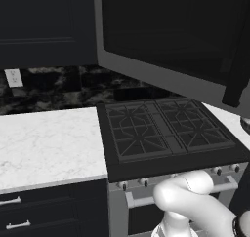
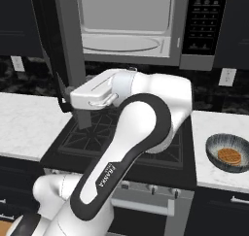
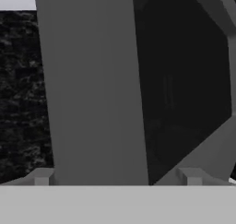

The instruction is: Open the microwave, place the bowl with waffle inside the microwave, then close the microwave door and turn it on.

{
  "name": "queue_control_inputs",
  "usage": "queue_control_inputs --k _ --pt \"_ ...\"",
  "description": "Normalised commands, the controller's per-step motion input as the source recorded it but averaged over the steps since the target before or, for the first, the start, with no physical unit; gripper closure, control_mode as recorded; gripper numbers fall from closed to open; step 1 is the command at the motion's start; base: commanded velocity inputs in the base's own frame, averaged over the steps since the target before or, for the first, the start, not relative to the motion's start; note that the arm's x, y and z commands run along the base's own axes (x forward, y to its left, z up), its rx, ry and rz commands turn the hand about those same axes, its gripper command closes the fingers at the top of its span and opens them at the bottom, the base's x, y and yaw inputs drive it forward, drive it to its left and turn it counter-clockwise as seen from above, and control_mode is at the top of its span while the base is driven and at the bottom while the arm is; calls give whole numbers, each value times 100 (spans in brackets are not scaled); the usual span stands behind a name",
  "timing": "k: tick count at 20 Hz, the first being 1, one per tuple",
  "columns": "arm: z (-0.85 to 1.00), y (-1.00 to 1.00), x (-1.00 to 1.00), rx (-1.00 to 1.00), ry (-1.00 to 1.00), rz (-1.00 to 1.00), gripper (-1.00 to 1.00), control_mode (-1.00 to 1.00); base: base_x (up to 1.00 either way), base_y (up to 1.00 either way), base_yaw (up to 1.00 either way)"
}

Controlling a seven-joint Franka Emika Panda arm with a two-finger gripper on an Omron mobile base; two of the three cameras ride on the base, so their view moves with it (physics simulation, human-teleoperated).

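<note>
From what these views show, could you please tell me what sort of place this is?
A home kitchen, it seems: a grey-framed microwave with its door open above a black gas stove, flanked by white marble counters.

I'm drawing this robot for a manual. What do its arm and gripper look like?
The arm is made of rounded, glossy white shells with dark grey bands at the joints; one dark band carries small white lettering. The hand is a flat white block. The gripper ends in two small, square grey fingertips. No loose cables show.
</note>
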Motion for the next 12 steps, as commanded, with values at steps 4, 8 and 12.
queue_control_inputs --k 4,8,12 --pt "0 58 -61 0 -2 1 -100 -100 0 0 0" --pt "0 70 -68 0 -3 0 -100 -100 0 0 0" --pt "0 80 -64 0 -7 -1 -100 -100 0 0 0"
